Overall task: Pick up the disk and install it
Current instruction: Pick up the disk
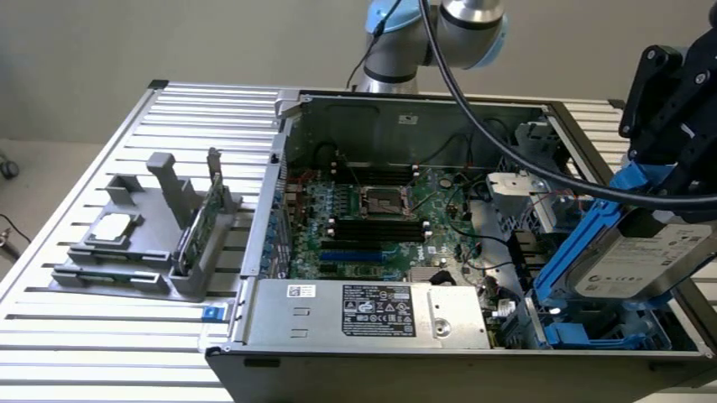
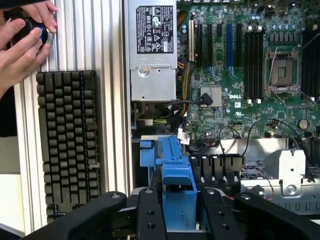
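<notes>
**Disk tilted over the drive bay**

The claw (image 2: 180, 215) is clenched on the disk (image 1: 647, 253) by its blue carrier. The disk hangs tilted, its lower edge near the blue bay (image 1: 594, 334) at the case's (image 1: 448, 357) near corner. Beyond it, the motherboard (image 1: 370, 218) lies uncovered.

Probably a robotics lab or workshop. An open computer case (image 1: 392, 117) lies on a slotted aluminium table (image 1: 101, 344) by a robot arm (image 1: 389, 59).

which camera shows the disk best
The exterior view: the disk shows its silver body, white label and blue carrier, tilted over the open computer case. The wrist view gives just the carrier's blue end in the gripper.
</notes>
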`<state>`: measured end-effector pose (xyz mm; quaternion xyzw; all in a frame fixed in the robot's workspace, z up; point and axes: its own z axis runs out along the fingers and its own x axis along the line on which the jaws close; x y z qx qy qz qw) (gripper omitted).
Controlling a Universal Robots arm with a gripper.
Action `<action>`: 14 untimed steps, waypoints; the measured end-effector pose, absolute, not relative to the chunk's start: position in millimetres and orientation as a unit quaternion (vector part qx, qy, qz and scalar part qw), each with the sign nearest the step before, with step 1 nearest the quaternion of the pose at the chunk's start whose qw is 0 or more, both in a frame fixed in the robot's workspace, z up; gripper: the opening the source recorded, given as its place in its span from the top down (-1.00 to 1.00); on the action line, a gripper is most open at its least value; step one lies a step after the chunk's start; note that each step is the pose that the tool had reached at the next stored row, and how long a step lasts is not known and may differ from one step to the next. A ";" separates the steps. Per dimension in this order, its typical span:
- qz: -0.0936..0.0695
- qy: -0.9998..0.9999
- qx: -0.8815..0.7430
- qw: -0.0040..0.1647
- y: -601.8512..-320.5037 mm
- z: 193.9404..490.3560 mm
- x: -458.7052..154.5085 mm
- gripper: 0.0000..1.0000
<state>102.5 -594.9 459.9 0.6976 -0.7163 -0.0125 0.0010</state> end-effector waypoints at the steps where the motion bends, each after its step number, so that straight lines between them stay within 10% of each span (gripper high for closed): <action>1: -0.013 -0.715 0.699 0.001 -595.0 459.0 103.0 0.35; 14: -0.016 -0.708 0.706 -0.002 -602.6 451.1 109.1 0.35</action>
